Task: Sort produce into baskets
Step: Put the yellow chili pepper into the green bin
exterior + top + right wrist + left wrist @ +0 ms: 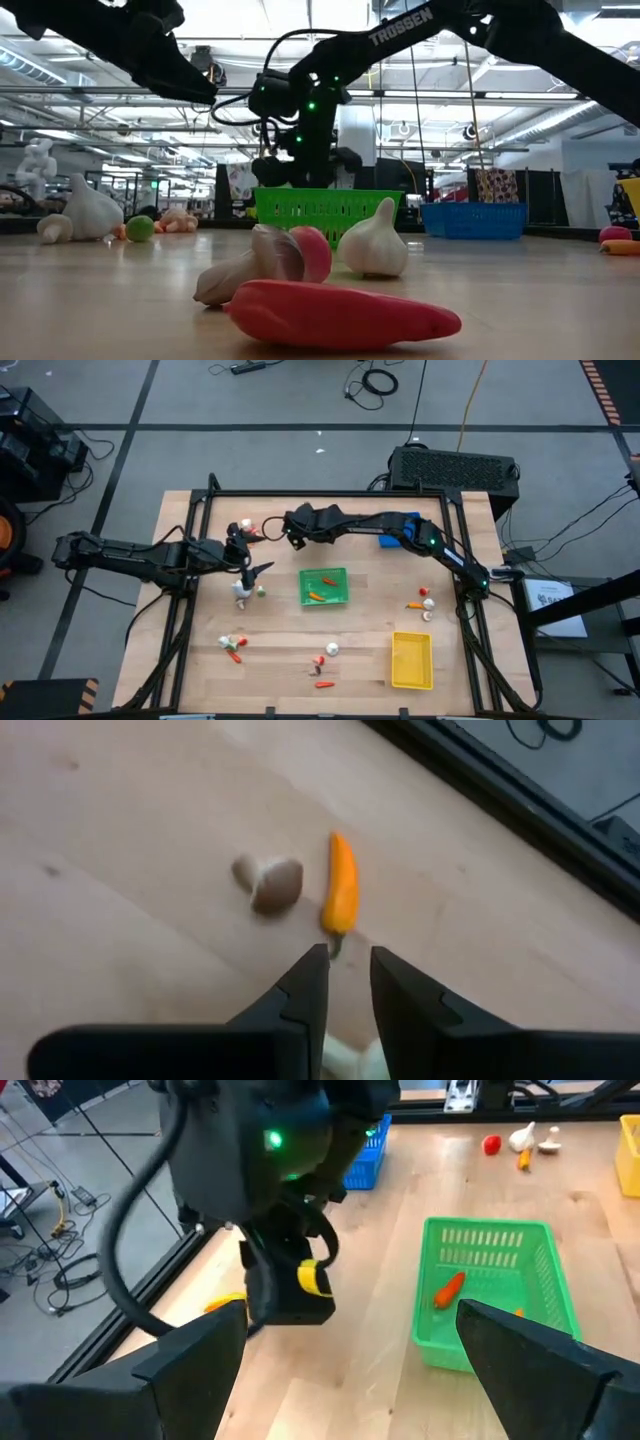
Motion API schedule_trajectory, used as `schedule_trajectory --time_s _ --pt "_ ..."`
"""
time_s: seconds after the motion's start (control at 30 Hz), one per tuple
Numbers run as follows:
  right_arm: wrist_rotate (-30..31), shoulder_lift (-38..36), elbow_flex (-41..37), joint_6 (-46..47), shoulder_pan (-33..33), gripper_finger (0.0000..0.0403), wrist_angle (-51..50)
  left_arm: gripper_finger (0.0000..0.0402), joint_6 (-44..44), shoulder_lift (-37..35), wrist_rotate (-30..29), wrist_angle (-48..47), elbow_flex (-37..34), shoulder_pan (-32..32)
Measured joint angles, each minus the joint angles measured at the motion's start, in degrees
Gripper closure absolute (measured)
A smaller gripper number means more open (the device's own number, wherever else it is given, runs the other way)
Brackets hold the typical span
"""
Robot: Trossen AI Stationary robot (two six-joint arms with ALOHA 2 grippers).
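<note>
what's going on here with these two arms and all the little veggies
The robot is sorting toy produce into baskets. The right gripper, reaching to the middle of the table's back, hangs just over an orange pepper beside a mushroom, jaws narrowed with nothing between them. The left gripper waits open nearby. The green basket holds a couple of pieces; the yellow basket looks empty.

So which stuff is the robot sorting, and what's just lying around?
For the job:
- green basket, with orange pieces inside
- yellow basket
- blue basket
- orange pepper and mushroom under the right gripper
- garlic
- red pepper

Just lying about:
- black box behind the table
- cables on the floor
</note>
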Motion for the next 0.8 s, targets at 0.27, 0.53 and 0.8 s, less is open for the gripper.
schedule_trajectory --time_s 0.27,0.53,0.8 --pt "-4.0 -0.6 -6.7 0.0 -3.3 0.0391 4.8 0.0036 -3.4 -4.5 -11.8 -13.3 0.0 0.0" --pt "-6.2 -1.9 -8.2 -2.9 -2.2 0.0395 11.4 0.0036 -6.9 -8.6 -16.5 -13.3 0.0 0.0" --pt "-6.0 -4.0 -6.1 -7.0 -2.2 0.0395 11.0 0.0036 -4.9 -6.7 -13.0 -10.2 0.0 0.0"
